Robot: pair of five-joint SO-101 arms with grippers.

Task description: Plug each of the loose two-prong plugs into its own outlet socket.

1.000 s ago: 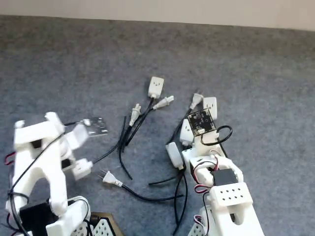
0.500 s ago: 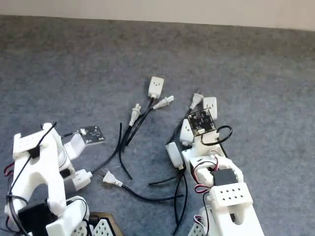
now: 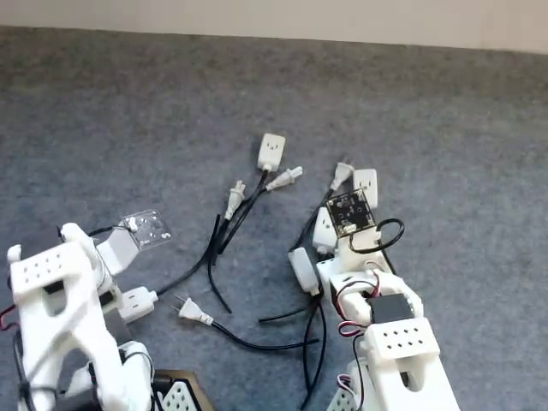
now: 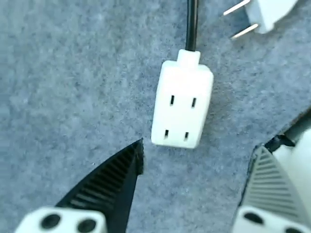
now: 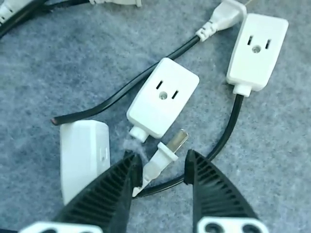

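Note:
In the left wrist view a white outlet socket [image 4: 182, 104] on a black cord lies flat on the grey carpet, slots up. My left gripper [image 4: 197, 153] hangs open just short of it, one finger to each side. A loose two-prong plug [image 4: 260, 13] lies beyond it. My right gripper [image 5: 161, 158] is open low over the carpet, and a small two-prong plug [image 5: 165, 154] lies between its fingertips. That plug's prongs point at a white socket [image 5: 163, 97]. A second socket [image 5: 257, 46] and another plug [image 5: 224, 14] lie farther off.
In the high view, black cords [image 3: 218, 248] tangle across the middle of the carpet. A socket [image 3: 272, 152] and two plugs [image 3: 235, 199] [image 3: 284, 178] lie at the back. Another plug [image 3: 193, 310] sits beside the left arm [image 3: 60, 291]. A white block [image 5: 82, 150] lies by the right gripper.
The left arm has shifted only slightly, keeping its wrist over the socket near it. The right arm has stayed still.

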